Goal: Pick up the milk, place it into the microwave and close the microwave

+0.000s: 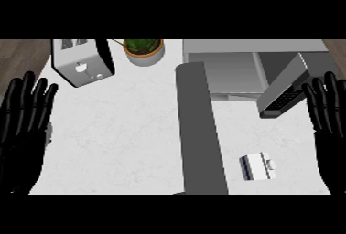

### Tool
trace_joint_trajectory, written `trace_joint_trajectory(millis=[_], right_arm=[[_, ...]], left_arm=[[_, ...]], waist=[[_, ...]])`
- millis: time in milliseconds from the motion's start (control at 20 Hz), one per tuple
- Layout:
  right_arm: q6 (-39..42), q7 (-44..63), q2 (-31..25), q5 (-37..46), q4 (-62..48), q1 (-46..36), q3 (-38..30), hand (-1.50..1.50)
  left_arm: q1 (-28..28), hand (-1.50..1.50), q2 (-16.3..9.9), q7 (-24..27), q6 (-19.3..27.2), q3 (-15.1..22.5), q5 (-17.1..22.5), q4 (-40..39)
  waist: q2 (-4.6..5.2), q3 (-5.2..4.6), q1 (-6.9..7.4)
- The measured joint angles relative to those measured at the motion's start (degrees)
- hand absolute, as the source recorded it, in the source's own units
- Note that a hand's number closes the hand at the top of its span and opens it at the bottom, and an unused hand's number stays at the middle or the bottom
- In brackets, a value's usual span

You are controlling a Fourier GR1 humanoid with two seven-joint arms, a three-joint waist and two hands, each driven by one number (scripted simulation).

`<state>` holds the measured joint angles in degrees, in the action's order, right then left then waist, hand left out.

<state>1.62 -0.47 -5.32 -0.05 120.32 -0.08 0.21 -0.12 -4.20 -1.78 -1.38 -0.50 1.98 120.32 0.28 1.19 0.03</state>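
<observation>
A small white milk carton (257, 166) with a dark stripe lies on the white counter at the lower right. The microwave (233, 68) stands at the back right, its door (283, 87) swung open at the left, toward me, and its grey inside showing. At the view's right edge my right hand (328, 114) rests open, fingers up, beside the microwave's keypad panel and above-right of the carton. My left hand (24, 119) rests open at the left edge, far from the milk. Neither hand touches anything.
A silver toaster (82, 61) stands at the back left, and a potted green plant (144, 49) sits next to it. The microwave's open door, a long dark grey strip (201, 132), runs down the counter's middle, left of the carton. Wooden floor (20, 50) shows beyond the counter's left side.
</observation>
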Motion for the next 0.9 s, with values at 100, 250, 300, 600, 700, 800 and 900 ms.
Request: trace_joint_trajectory(millis=[100, 250, 300, 600, 700, 800, 900], right_arm=[[-0.44, -0.35, 0.93, 1.0, 1.52, 2.17, 1.21, -1.5], [0.34, -1.05, 0.86, 1.48, 6.89, 9.37, 1.87, -1.5], [0.58, -1.36, 0.86, 1.76, 8.75, 11.94, 2.07, -1.5], [3.37, -2.09, 1.68, 0.6, 12.59, 24.7, 6.04, -1.5], [4.24, -4.07, 1.94, 0.65, 12.91, 28.41, 6.73, -1.5], [4.98, -6.83, 2.29, 1.28, 12.18, 31.89, 7.46, -1.5], [5.36, -9.24, 2.74, 1.75, 11.24, 34.69, 8.04, -1.5]], left_arm=[[0.04, -1.5, 0.28, -0.2, 0.46, 0.55, -1.25, -0.6], [0.96, -1.5, 0.7, 1.65, 0.42, 0.48, -1.64, -1.96], [0.89, -1.5, 0.86, 2.44, 0.37, 0.44, -1.75, -3.24], [5.85, -1.5, 3.39, 2.65, 4.27, 2.52, 6.47, -4.29], [9.48, -1.5, 3.7, 4.95, 4.11, 3.87, 7.62, -3.69], [12.48, -1.5, 3.83, 7.13, 3.03, 4.43, 8.4, -3.86], [14.85, -1.5, 3.9, 9.47, 2.53, 5.41, 8.86, -4.45]], waist=[[-0.12, -0.45, -0.12], [-0.29, -0.85, -0.47], [-0.32, -0.93, -0.6], [-0.47, -1.15, -0.77], [-0.49, -1.17, -0.6], [-0.49, -1.18, -0.51], [-0.48, -1.19, -0.46]])
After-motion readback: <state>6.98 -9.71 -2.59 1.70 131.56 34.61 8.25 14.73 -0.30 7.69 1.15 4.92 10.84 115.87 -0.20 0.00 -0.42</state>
